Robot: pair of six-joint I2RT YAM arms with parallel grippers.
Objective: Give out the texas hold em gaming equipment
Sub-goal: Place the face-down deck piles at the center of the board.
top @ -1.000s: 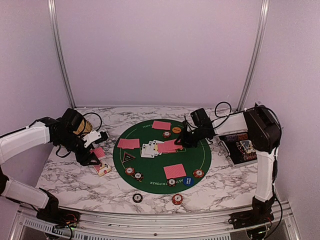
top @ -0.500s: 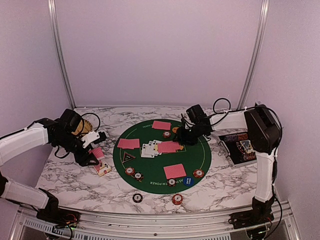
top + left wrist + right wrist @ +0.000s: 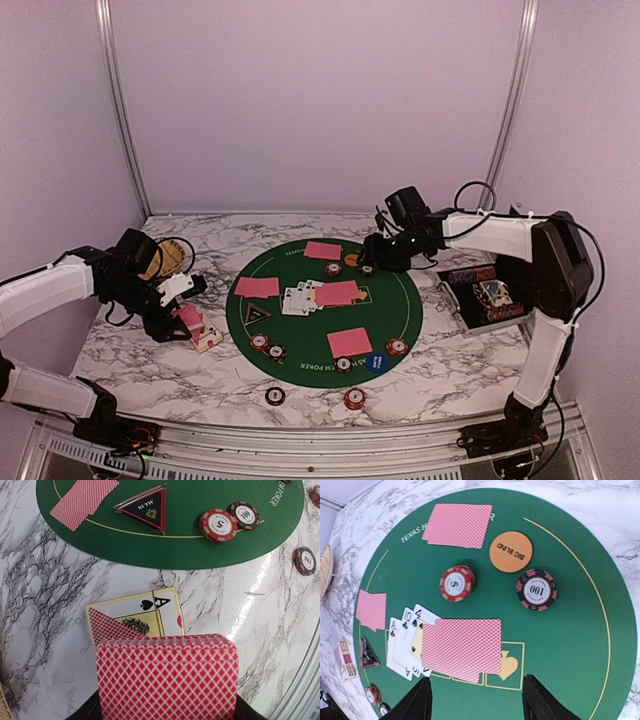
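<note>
Left claw [image 3: 167, 707] tight around the card deck [image 3: 167, 675], long axis seemingly crosswise, backs camera-ward; right claw [image 3: 478, 682] wide apart, empty

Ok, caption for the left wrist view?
Left gripper holds a red-backed deck above marble table; all-in marker, chips on green mat.

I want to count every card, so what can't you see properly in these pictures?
Left wrist view: the stack of red-backed playing cards hides part of the cream ace-of-spades piece; card or box, unclear.
Right wrist view: overlapping red-backed cards cover part of the fanned white face-up cards.
Top view: numbers on the small round poker chips are too small; the black hinged case's contents blur.
</note>
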